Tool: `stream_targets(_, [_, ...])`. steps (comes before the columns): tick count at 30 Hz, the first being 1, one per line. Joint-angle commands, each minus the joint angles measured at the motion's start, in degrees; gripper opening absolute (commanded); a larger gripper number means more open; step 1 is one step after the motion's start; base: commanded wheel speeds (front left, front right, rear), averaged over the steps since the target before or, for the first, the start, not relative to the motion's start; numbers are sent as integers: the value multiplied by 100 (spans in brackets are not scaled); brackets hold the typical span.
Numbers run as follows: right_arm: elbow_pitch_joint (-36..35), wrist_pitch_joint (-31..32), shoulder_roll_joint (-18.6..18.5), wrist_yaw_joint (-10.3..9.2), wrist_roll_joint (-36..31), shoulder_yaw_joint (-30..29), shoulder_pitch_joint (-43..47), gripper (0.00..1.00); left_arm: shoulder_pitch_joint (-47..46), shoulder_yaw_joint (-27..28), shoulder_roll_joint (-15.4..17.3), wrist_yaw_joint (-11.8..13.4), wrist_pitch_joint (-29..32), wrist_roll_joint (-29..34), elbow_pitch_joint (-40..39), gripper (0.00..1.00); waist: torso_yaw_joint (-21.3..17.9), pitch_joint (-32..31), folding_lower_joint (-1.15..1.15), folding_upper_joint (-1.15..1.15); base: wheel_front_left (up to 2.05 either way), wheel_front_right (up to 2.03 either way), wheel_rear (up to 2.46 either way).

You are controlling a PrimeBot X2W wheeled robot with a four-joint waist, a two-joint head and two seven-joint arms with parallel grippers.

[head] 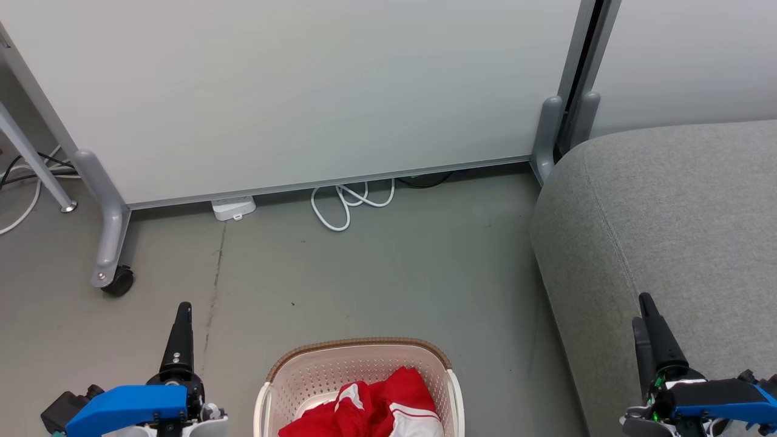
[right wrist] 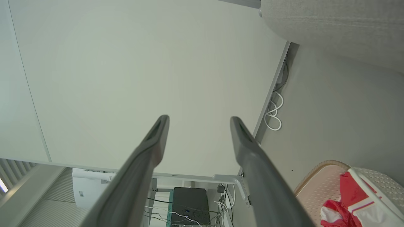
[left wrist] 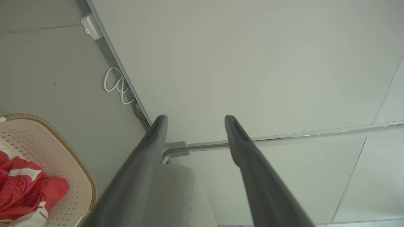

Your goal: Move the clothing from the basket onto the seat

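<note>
The head view looks forward and steeply down from behind the basket (head: 315,376), which its bottom edge cuts. The panel (head: 303,91) stands well beyond the basket, the seat (head: 668,212) to its right. The left wrist view, low and left of the basket (left wrist: 47,148), faces the panel, rolled sideways. The right wrist view mirrors it from right of the basket (right wrist: 318,186). All three views share the basket, the panel and the cable (head: 346,206) beyond.

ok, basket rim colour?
Brown woven-look rim on a cream basket; head view shows it best.
</note>
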Motion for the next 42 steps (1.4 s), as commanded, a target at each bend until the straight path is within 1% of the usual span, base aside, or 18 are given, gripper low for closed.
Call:
stream_targets(1, [-119, -50, -35, 9, -150, 10, -44, 100, -131, -29, 45, 24, -50, 150, -120, 100, -1, 0, 0, 0, 0, 0, 0])
stream_targets(9, [-194, -237, -42, 11, -1105, -25, -6, 100, -130, -269, 50, 147, -237, 967, -190, 100, 6, 1, 0, 0, 0, 0, 0])
stream_targets(19, [-257, -452, -50, 13, -2309, -90, 50, 100, -177, -531, 55, 214, -451, 2039, -157, 100, 38, -3, 0, 0, 0, 0, 0])
stream_targets(29, [-384, -644, -58, 15, -3332, -113, 93, 100, -218, -714, 59, 248, -642, 3046, -141, 100, 67, -8, 0, 0, 0, 0, 0])
stream_targets(42, [-458, -871, -66, 17, -4435, -130, 159, 100, -224, -937, 64, 290, -870, 4074, -114, 100, 86, -37, 0, 0, 0, 0, 0])
